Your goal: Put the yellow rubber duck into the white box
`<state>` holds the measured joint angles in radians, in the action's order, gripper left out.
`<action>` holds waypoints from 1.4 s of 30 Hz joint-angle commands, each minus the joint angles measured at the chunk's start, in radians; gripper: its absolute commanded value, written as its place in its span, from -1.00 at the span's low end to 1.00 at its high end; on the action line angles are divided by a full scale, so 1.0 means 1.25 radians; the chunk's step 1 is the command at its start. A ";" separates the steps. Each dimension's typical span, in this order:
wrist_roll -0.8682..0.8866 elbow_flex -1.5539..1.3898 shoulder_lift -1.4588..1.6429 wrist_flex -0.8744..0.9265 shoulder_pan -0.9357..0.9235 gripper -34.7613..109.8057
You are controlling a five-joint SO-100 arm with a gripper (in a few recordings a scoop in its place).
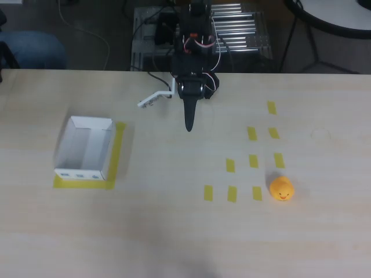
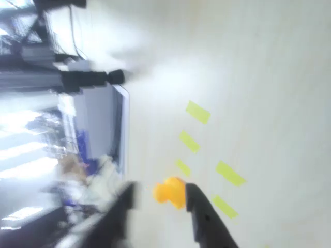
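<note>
The yellow rubber duck (image 1: pixel 282 189) sits on the table at the right, beside a patch of yellow tape strips. Far to the left lies the white box (image 1: pixel 81 173), empty, with yellow tape along two sides. My gripper (image 1: pixel 164 117) hangs near the table's far edge at the centre, open, with its black finger pointing toward the near edge and the white jaw swung out to the left. It holds nothing and is well apart from both things. The blurred wrist view has the duck (image 2: pixel 170 192) small in the distance, between the dark fingers of the gripper (image 2: pixel 160 212).
Several yellow tape strips (image 1: pixel 253 161) lie flat on the table left of and above the duck. A metal rack (image 1: pixel 237 29) and cables stand behind the table's far edge. A bare stretch of table separates the box from the tape strips.
</note>
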<state>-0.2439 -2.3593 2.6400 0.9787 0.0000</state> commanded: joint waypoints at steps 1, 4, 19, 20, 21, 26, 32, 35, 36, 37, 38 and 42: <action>-0.185 0.454 -0.318 0.220 0.067 -0.07; -0.229 0.649 -0.476 0.326 0.124 -0.02; -0.279 1.328 -1.205 0.561 0.309 0.03; -0.277 1.393 -1.253 0.577 0.315 0.07; -0.279 1.437 -1.291 0.583 0.323 0.13; -0.320 1.509 -1.373 0.583 0.373 0.25; -0.329 1.646 -1.508 0.590 0.425 0.30; -0.323 1.705 -1.571 0.590 0.443 0.31; -0.322 1.722 -1.590 0.590 0.449 0.30; -0.319 1.740 -1.611 0.590 0.454 0.30; -0.315 1.757 -1.630 0.590 0.459 0.29; -0.308 1.813 -1.689 0.589 0.475 0.28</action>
<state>-0.6274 -0.2746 0.5170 1.7058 0.5354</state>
